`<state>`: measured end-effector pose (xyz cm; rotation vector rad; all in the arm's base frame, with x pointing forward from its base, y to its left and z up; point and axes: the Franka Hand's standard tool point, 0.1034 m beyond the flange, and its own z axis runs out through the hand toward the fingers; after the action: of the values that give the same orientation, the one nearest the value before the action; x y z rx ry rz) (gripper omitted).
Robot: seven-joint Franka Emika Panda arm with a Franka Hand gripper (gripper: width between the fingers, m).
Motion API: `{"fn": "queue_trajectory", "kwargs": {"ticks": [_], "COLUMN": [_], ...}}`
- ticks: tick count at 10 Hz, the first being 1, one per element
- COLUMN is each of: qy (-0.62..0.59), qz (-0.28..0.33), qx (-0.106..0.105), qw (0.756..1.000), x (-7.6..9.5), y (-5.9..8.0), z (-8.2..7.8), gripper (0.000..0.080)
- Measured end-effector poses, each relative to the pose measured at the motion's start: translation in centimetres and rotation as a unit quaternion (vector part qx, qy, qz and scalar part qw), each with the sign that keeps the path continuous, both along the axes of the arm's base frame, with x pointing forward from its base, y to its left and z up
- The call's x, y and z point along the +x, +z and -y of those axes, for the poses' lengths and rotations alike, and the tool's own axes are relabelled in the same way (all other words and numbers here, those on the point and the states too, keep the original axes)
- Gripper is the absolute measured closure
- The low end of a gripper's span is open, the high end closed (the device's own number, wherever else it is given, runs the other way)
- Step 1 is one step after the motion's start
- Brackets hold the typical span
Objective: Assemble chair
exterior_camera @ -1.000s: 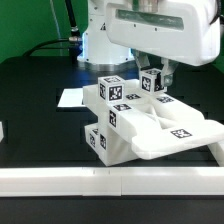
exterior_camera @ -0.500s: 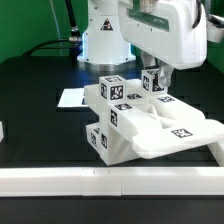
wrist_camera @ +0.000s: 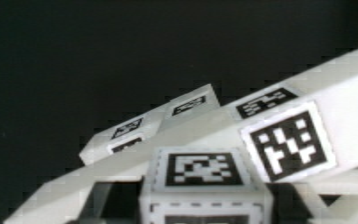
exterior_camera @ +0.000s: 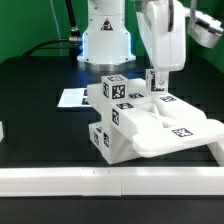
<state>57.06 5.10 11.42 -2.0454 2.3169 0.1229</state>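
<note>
The partly built chair (exterior_camera: 130, 125) of glossy white tagged blocks and slabs stands mid-table. A broad slab (exterior_camera: 180, 128) slopes off it toward the exterior view's right. Above its back right part my gripper (exterior_camera: 157, 88) points straight down, shut on a short upright tagged leg bar (exterior_camera: 157, 80) that stands on the chair. In the wrist view the leg bar's tagged end (wrist_camera: 202, 168) sits between my dark fingers (wrist_camera: 119, 195), with my gripper (wrist_camera: 202, 205) closed on its sides. More tagged chair faces (wrist_camera: 282, 135) lie beyond. The bar's lower end is hidden.
The marker board (exterior_camera: 70, 97) lies flat behind the chair at the exterior view's left. A long white border rail (exterior_camera: 100, 181) runs along the front edge. A small white piece (exterior_camera: 2, 130) shows at the left edge. The robot base (exterior_camera: 105, 40) stands behind.
My hand has turned about its upright axis and now shows its narrow side. The leg bar stays at the same spot on the chair, still gripped.
</note>
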Motion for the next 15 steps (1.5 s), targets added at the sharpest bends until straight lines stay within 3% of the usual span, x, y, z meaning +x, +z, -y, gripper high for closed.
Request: {"fn": "queue_trajectory", "kwargs": {"ticks": [5, 9, 10, 11, 15], "qy": [-0.145, -0.117, -0.061, -0.008, 0.126], "qz": [-0.013, -0.013, -0.021, -0.025, -0.008], "qx": [0.012, 0.014, 0.017, 0.021, 0.024], "qw": [0.989, 0.993, 0.998, 0.999, 0.992], "x": [0.02, -0.06, -0.26, -0.10, -0.05], "y": [0.00, -0.06, -0.04, 0.05, -0.08], "z": [-0.65, -0.64, -0.37, -0.27, -0.29], "gripper": [0.0512, 0.0466, 0.0261, 0.0185, 0.0151]}}
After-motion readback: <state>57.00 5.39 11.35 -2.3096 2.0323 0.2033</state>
